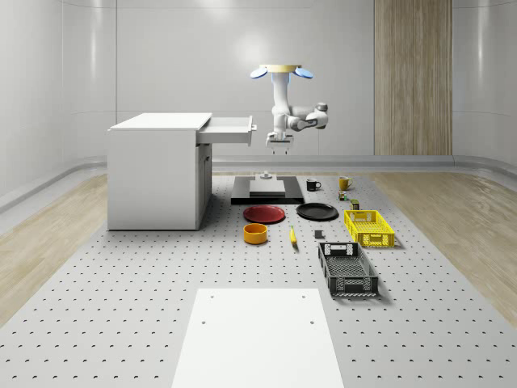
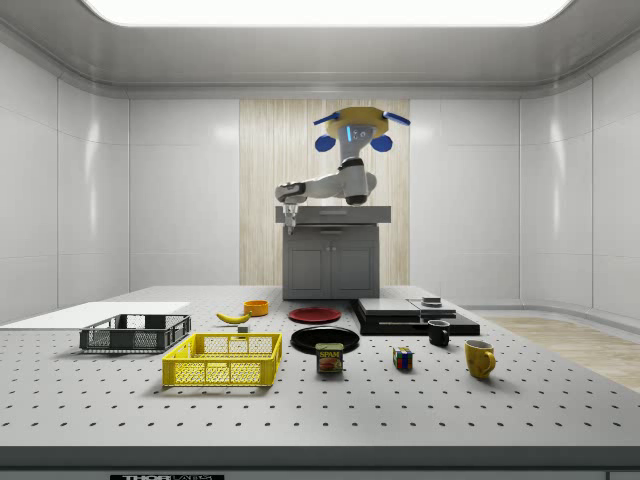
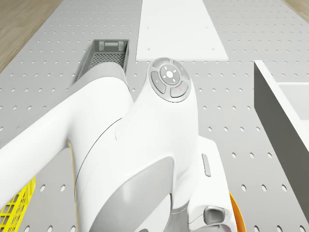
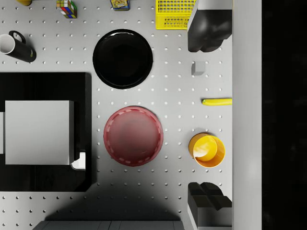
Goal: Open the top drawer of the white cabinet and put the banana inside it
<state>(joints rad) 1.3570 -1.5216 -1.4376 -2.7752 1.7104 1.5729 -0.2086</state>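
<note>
The tool (image 1: 279, 145) hangs in the air just right of the open top drawer (image 1: 229, 129) in the whole-scene view, pointing straight down; its two fingers (image 4: 207, 33) stand apart at the upper and lower right of the wrist view with nothing between them, so it is open and holds nothing. The drone (image 1: 282, 72) hovers above it, upper centre of the whole-scene view, over the tabletop (image 1: 145, 275) beside the white cabinet (image 1: 159, 171), and its arm (image 1: 303, 119) bends down and back to the tool (in the drone view the arm's white housing (image 3: 145, 145) takes up most of the frame).

The top drawer is pulled out toward the whole-scene view's right, past the cabinet's front. The banana (image 1: 292, 236) lies on the tabletop, right of centre in the whole-scene view, just right of the orange bowl (image 1: 255, 234) and well below the tool. In the wrist view the banana (image 4: 217, 101) sits at the right, with the orange bowl (image 4: 206, 150) below it.

Near centre of the whole-scene view lie a red plate (image 1: 265, 213) and a black plate (image 1: 317, 212), side by side; behind them is a black slab (image 1: 267, 192) with a grey block on it. A yellow basket (image 1: 368, 227) and a dark grey crate (image 1: 347, 269) stand at the right, with a black mug (image 1: 313, 185) and a yellow mug (image 1: 344, 183) further back. A Rubik's cube (image 2: 402, 359) and a can of Spam (image 2: 329, 358) show in the side view's lower middle. A white sheet (image 1: 258, 339) lies at the bottom of the whole-scene view.
</note>
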